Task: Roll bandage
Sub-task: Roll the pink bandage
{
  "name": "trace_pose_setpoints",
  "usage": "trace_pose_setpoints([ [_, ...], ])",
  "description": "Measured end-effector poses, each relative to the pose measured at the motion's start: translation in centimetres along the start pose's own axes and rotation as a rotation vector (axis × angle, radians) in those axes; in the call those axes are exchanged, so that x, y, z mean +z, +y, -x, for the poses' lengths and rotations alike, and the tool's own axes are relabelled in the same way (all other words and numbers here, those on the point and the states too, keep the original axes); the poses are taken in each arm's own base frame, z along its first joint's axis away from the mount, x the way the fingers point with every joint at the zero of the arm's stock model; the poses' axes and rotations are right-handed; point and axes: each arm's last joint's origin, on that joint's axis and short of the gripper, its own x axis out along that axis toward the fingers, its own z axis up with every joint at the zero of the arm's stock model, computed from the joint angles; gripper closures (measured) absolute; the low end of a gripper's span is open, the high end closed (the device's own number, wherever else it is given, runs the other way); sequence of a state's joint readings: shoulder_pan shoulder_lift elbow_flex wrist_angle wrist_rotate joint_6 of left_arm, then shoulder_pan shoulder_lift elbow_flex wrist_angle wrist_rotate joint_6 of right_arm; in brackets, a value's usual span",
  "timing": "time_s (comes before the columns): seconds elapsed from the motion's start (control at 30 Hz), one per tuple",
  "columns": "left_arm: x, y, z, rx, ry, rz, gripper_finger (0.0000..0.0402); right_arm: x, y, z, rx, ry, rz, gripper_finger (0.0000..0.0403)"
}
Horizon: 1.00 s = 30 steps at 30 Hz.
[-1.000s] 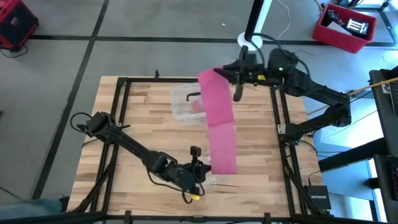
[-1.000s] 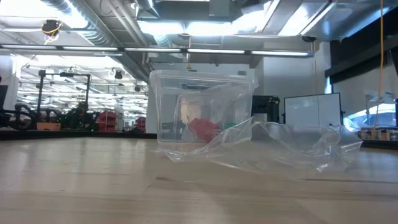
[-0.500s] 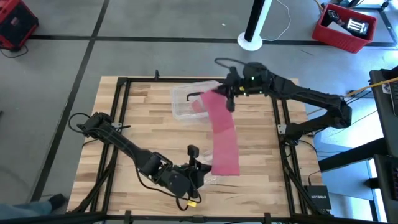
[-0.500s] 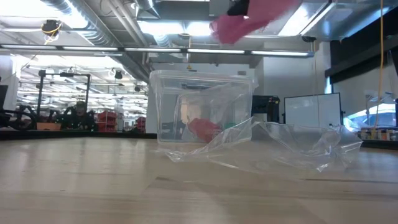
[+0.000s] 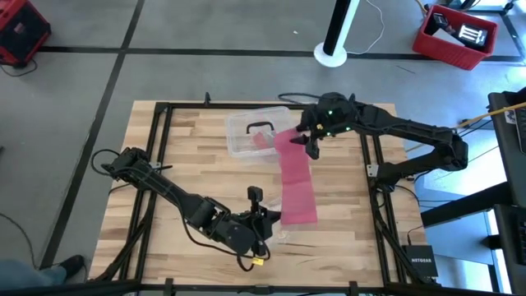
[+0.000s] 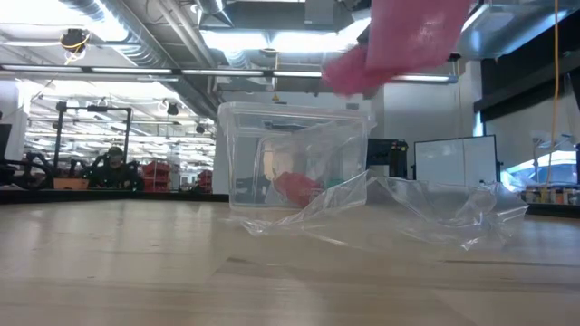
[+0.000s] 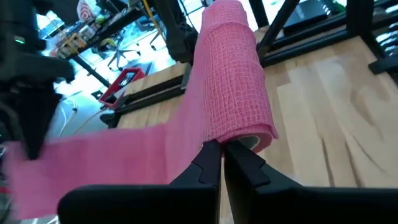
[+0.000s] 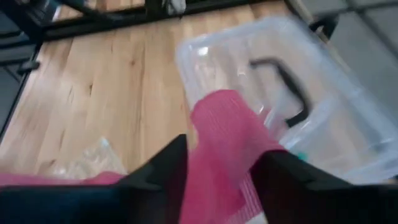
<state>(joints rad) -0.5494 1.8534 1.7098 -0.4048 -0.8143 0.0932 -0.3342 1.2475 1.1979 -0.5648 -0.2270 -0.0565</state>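
The pink bandage (image 5: 297, 185) hangs as a strip above the table's middle, from my left gripper (image 5: 261, 216) near the front edge to my right gripper (image 5: 310, 141) over the clear box. Its near end is wound into a loose roll (image 7: 233, 81), and my left gripper (image 7: 221, 155) is shut on it. In the right wrist view the far end (image 8: 227, 130) lies between the spread fingers of my open right gripper (image 8: 224, 171). The low view shows that end (image 6: 408, 41) high above the box. My left gripper pinches the roll's lower edge (image 7: 214, 144) between its two fingertips, coming at it from the table's left and slanting a little down. The roll stands above the fingers, clear of the table, and the strip runs off toward my right gripper. My right gripper's fingers (image 8: 165, 168) flank the bandage's far end; whether they touch it I cannot tell.
A clear plastic box (image 5: 256, 131) with pink and green contents stands at the table's far middle, under the bandage's far end. A crumpled clear wrapper (image 6: 426, 217) lies on the wood near my left gripper. Black frame rails (image 5: 156, 164) run along the table's sides.
My right gripper has come down and toward the table's near side, tipping its fingers downward, and has brought the bandage's far end low over the box. That end now shows at the top of the low view. My left gripper has risen a little with the near end.
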Motion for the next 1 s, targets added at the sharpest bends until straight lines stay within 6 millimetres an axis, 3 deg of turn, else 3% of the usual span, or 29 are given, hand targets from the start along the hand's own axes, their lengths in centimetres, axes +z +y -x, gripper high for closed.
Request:
trace_pose_setpoints([
  [0.17,0.5,0.1,0.4,0.012,-0.014,0.011,0.0401,0.6,0.0,1.4,-0.095,0.007,0.033,0.0155],
  [0.33,0.3,0.2,0.2,0.016,-0.001,0.002,0.0401,0.3,0.4,2.1,-0.023,0.052,0.022,0.0128],
  [0.63,0.1,0.7,-0.3,0.028,0.021,0.004,0.0401,-1.2,0.3,1.3,-0.004,0.219,-0.006,0.0111],
  [1.0,0.1,0.7,-0.3,0.029,0.017,0.017,0.0401,0.1,1.4,5.8,0.02,0.174,0.022,0.0111],
])
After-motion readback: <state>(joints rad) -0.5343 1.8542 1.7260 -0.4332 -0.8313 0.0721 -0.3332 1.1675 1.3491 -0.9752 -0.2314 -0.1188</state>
